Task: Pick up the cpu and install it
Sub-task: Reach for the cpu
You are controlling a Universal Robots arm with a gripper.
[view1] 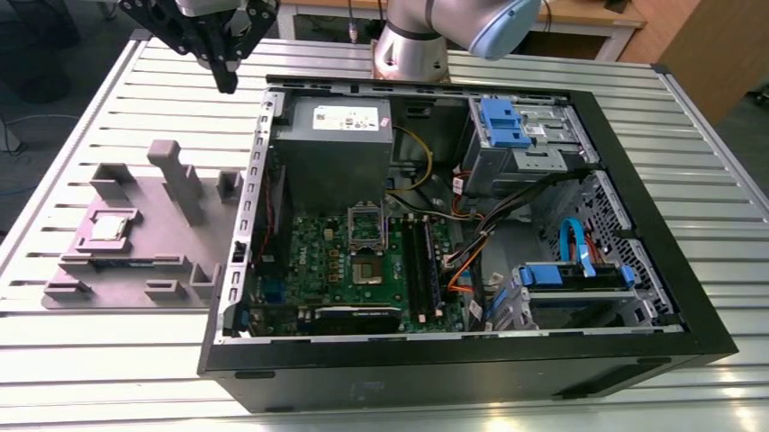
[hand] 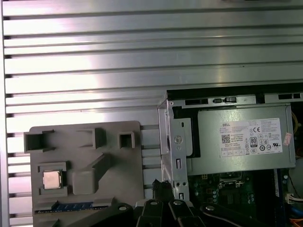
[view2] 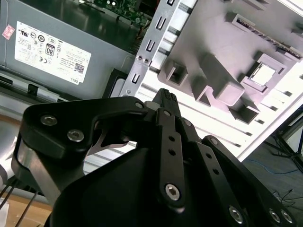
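While the tool [view1: 225,85] hangs above the slatted metal desk [view1: 85,360] by the far corner of the open computer case [view1: 673,297], the exterior view takes in the whole scene: the green board inside the case, its metal-framed socket [view1: 366,267], the grey box [view1: 330,153] with a white label, and blue drive brackets [view1: 502,123] on the exterior view's right; the first wrist view looks straight down instead, giving the grey tray [hand: 94,161] and the grey box [hand: 236,142] side by side with the case wall between them; the second wrist view brings the tool's black linkage up close, with its tip [view2: 165,97] seen against the desk slats. The tool is narrow, its fingers drawn together with nothing between them. The cpu [view1: 111,225] lies flat in a square pocket of the grey tray [view1: 144,261], on the desk to the exterior view's left of the case; it is well apart from the tool, which sits beyond the tray's far edge. Both wrist views catch the cpu's pale silver top [hand: 52,179] [view2: 263,73] set in its pocket, untouched.
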